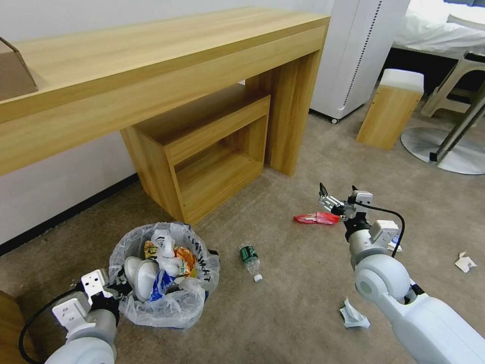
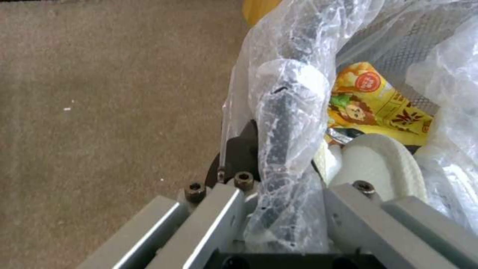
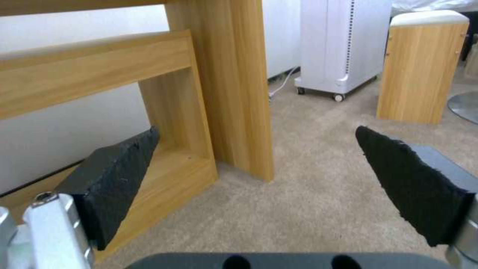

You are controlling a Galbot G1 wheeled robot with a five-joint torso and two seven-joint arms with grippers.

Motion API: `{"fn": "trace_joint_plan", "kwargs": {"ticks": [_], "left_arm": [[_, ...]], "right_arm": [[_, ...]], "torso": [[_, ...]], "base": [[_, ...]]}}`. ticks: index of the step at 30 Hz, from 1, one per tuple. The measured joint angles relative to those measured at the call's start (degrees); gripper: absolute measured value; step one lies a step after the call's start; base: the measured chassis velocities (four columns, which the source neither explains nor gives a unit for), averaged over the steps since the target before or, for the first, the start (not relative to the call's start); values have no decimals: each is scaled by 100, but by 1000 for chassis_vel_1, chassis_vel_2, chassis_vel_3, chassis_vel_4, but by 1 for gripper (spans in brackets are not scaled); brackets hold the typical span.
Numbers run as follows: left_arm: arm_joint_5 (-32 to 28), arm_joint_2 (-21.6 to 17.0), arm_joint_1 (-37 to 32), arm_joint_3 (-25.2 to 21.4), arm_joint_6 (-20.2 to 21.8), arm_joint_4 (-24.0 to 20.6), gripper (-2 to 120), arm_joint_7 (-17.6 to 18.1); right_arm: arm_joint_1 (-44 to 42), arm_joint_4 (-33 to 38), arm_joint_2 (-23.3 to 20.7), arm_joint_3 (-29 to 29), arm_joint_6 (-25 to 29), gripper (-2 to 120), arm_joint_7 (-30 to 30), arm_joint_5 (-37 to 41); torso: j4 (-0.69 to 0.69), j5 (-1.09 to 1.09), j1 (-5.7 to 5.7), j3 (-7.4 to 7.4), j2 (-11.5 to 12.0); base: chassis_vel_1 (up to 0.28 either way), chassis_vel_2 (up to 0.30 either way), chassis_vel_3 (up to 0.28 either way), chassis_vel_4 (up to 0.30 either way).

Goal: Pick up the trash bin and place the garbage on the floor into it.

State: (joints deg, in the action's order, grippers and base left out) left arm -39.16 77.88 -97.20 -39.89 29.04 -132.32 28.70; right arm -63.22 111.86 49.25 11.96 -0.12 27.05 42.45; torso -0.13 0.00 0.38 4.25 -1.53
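The trash bin [image 1: 166, 303], lined with a crinkly white bag, sits at the lower left on the beige floor [image 1: 303, 293]. My left gripper [image 1: 118, 285] is shut on its near rim; the left wrist view shows the bag-covered rim [image 2: 283, 112] running between the fingers. Inside lie a white slipper [image 2: 378, 168] and a yellow wrapper [image 2: 378, 104]. On the carpet are garbage pieces: a red wrapper [image 1: 317, 218], a green-label bottle [image 1: 249, 256] and crumpled tissue [image 1: 353, 316]. My right gripper [image 1: 337, 194] hovers open just beyond and above the red wrapper, with nothing between its black pads [image 3: 114, 175].
A long wooden desk [image 1: 151, 65] with a low shelf unit [image 1: 212, 146] under it lines the wall ahead. A white wheeled appliance [image 1: 353, 55], a wooden stool [image 1: 391, 108] and a metal chair base [image 1: 444, 146] stand at the right. Another tissue [image 1: 465, 262] lies far right.
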Motion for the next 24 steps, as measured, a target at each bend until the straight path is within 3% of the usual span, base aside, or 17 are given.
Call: {"fn": "trace_joint_plan", "kwargs": {"ticks": [11,18,20,24], "left_arm": [[22,-4,-17,24,-10,-6,1,-10],[41,15,-20,48,-18,-6,1,-15],[41,15,-20,48,-18,-6,1,-15],[88,85,-1,40,-56,39,1,-25]], "right_arm": [[-52,25,-6,-39,32,100,31,34],[427,-23,-26,-712,-1076,100,589,1414],[427,-23,-26,-712,-1076,100,589,1414],[1548,-617,255,-2028,-2200,100,1434,2789]], "torso": [[0,0,1,2,0],[-1,0,0,0,0],[-1,0,0,0,0],[1,0,0,0,0]], "base": [[-68,72,61,-74],[0,0,0,0],[0,0,0,0],[0,0,0,0]]}}
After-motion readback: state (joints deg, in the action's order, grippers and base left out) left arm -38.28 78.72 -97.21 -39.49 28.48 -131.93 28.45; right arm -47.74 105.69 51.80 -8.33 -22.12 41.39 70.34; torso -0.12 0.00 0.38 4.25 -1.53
